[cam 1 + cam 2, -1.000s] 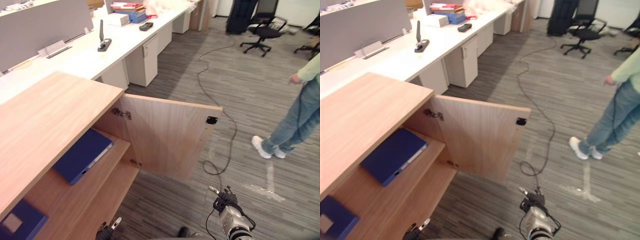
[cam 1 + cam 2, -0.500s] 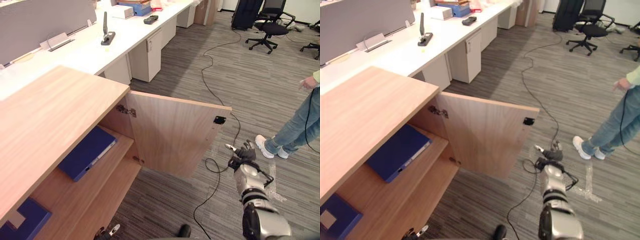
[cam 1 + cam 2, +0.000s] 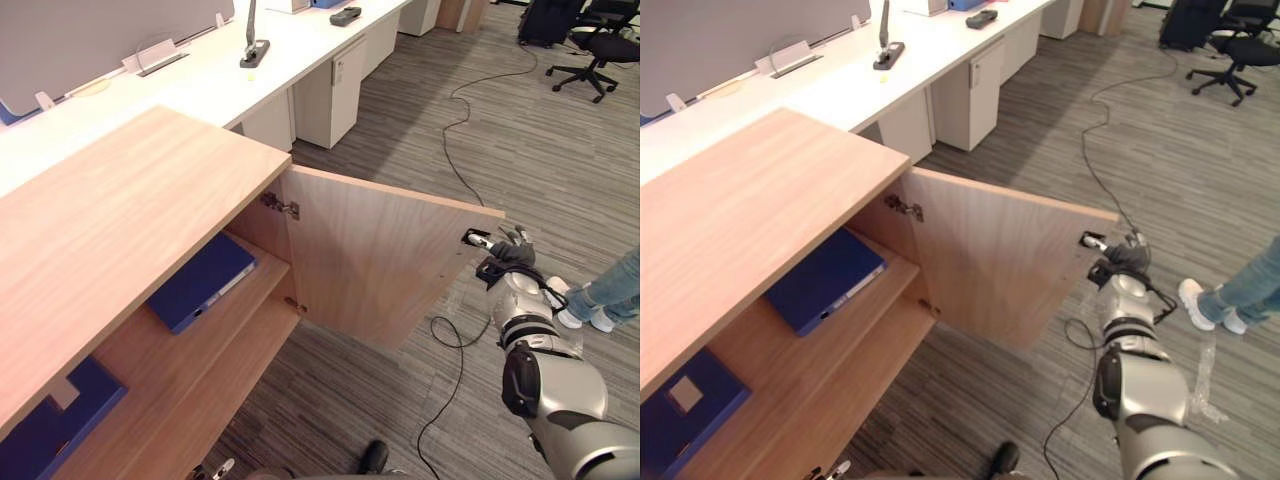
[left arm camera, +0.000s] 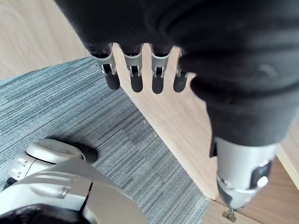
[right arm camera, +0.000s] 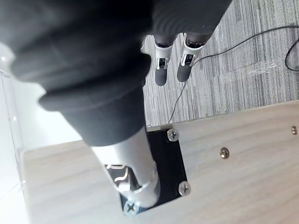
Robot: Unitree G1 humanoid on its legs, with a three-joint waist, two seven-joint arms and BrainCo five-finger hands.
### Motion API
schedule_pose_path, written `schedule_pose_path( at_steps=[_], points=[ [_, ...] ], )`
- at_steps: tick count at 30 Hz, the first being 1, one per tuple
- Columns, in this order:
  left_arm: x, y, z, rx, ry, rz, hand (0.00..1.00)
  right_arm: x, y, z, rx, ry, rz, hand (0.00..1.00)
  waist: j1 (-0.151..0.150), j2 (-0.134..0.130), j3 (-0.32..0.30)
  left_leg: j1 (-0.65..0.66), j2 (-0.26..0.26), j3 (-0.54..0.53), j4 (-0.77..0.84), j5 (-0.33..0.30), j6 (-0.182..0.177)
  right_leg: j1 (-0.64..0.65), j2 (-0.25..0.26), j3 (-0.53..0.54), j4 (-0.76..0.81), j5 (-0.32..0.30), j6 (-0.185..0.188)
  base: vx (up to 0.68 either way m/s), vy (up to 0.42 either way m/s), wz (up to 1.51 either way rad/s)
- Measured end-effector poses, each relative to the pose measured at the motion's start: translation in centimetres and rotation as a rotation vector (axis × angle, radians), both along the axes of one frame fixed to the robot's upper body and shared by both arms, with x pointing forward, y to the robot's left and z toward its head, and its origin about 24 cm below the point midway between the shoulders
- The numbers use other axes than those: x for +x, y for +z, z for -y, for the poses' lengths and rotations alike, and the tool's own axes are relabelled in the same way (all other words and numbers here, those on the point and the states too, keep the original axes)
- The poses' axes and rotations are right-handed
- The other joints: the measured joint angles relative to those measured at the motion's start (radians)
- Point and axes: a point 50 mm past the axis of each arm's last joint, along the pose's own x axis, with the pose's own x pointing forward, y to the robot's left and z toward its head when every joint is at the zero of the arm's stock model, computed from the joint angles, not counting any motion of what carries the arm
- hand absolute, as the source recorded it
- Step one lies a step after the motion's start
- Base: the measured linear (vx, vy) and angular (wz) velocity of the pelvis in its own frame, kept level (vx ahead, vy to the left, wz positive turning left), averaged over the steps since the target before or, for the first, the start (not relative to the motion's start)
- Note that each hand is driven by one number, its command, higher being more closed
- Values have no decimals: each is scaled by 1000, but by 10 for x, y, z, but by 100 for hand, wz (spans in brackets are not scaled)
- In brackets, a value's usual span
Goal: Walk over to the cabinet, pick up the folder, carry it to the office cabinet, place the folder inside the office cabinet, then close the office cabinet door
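Observation:
The office cabinet (image 3: 120, 210) of light wood stands with its door (image 3: 380, 260) swung wide open. A blue folder (image 3: 200, 283) lies flat on the upper shelf inside. My right hand (image 3: 508, 268) is at the door's free edge, open. In the right wrist view its thumb (image 5: 135, 179) rests over the black latch plate (image 5: 166, 161) on the door's inner face, and its straight fingers (image 5: 161, 70) reach past the edge over the floor. My left hand (image 4: 134, 74) hangs low by the cabinet's bottom panel, open, holding nothing.
A second blue folder (image 3: 45, 425) lies on the upper shelf at the left. A long white desk (image 3: 200, 80) runs behind the cabinet. A person's leg and white shoe (image 3: 600, 300) stand right of the door. Office chairs (image 3: 590, 45) stand at the far right.
My right hand has risen from low over the floor up to the door's free edge by the latch. The camera has shifted with the walk. The folder has stayed on its shelf.

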Motion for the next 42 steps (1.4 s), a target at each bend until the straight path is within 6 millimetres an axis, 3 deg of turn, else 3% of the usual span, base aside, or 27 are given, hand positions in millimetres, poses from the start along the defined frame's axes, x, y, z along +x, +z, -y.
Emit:
schedule_pose_path(
  at_steps=[5,12,21,24,26,27,28,29,32,34,36,38,42],
  points=[
    [0,0,0,-1,-4,2,0,10,5,-16,-71,128,-11,0,9,-1,18,-5,-6,-12,3,5,3,3,-5,-7,0,2,1,-34,32,7],
    [1,0,0,-21,-19,11,0,15,12,-20,-156,243,-29,0,5,-12,36,-16,1,-12,6,4,2,-7,1,-5,0,2,1,-9,22,-2],
    [4,2,-6,-19,-57,24,0,11,17,-34,-416,621,-97,0,-23,-11,45,-14,42,22,17,-16,-14,-17,39,31,0,-9,-13,13,12,-13],
    [4,3,-8,-17,-67,22,0,3,18,-51,-641,875,-188,0,-47,-13,43,-14,60,52,17,-23,-24,-33,61,59,0,-15,-21,37,-5,-32],
    [7,4,-11,-12,-78,30,0,-13,5,-67,-821,1169,-341,0,-55,-21,31,-13,75,58,17,-25,-27,-43,84,81,0,-21,-33,54,-22,-32],
    [8,4,-13,-8,-83,32,0,-17,0,-74,-840,1236,-360,0,-54,-26,28,-13,79,55,17,-25,-28,-46,90,86,0,-24,-38,63,-43,-34],
    [14,5,-13,-4,-99,42,0,-25,-5,-97,-863,1404,-359,0,-53,-33,23,-14,89,52,17,-24,-31,-51,102,91,0,-26,-46,63,-52,-20],
    [17,5,-13,-5,-104,49,0,-29,-7,-107,-873,1480,-358,0,-52,-34,22,-14,92,50,17,-23,-33,-51,105,91,0,-28,-49,57,-58,-8],
    [24,6,-12,-8,-116,67,0,-54,-30,-144,-815,1737,-367,0,-40,-42,-15,-16,103,44,0,-10,-47,-62,118,91,0,-34,-58,57,-37,2],
    [24,6,-12,-11,-118,67,0,-82,-51,-169,-768,1972,-418,0,-31,-55,-29,-16,101,42,-16,9,-53,-68,117,91,0,-33,-62,51,-2,2],
    [22,6,-14,-12,-109,64,0,-93,-59,-185,-717,2042,-393,0,-21,-60,-34,-16,101,41,-21,11,-53,-72,116,91,0,-32,-65,-1,16,1],
    [21,7,-18,-4,-87,65,0,-108,-72,-190,-725,2153,-453,0,-2,-77,-44,-19,96,41,-29,18,-52,-78,111,91,0,-28,-69,-16,55,1],
    [10,8,-29,13,-43,46,0,-124,-87,-184,-694,2206,-549,0,5,-116,-68,-27,86,40,-33,27,-50,-87,101,91,-5,-26,-60,-24,53,0]
  ],
)
